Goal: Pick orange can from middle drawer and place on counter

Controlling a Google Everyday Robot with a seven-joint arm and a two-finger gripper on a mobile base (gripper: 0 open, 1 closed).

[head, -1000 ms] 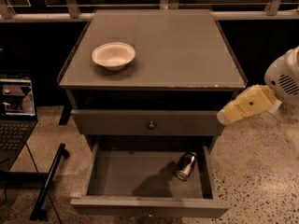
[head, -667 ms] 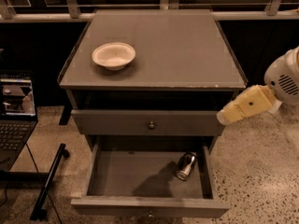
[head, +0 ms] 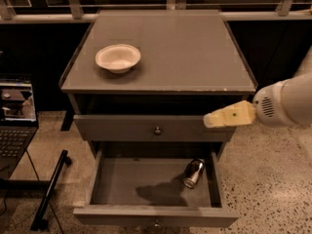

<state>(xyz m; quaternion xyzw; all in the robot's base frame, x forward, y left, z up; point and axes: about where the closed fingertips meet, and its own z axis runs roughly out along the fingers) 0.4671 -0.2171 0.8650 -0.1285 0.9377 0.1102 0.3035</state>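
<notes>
The orange can (head: 193,173) lies on its side at the right end of the middle drawer (head: 151,215), which is pulled open at the bottom of the cabinet. The can's silvery end points toward the front. My gripper (head: 209,120) is pale yellow and reaches in from the right. It hangs in front of the closed upper drawer (head: 122,128), above and slightly right of the can, not touching it. The grey counter (head: 185,52) is the cabinet's top.
A white bowl (head: 118,57) stands on the left part of the counter. An open laptop (head: 14,116) sits at the left edge of view. A black stand leg (head: 48,189) lies on the speckled floor left of the drawer. A railing runs behind the cabinet.
My gripper has moved left and slightly down, from beside the cabinet's right edge to in front of the upper drawer. The can, drawer and bowl have not moved.
</notes>
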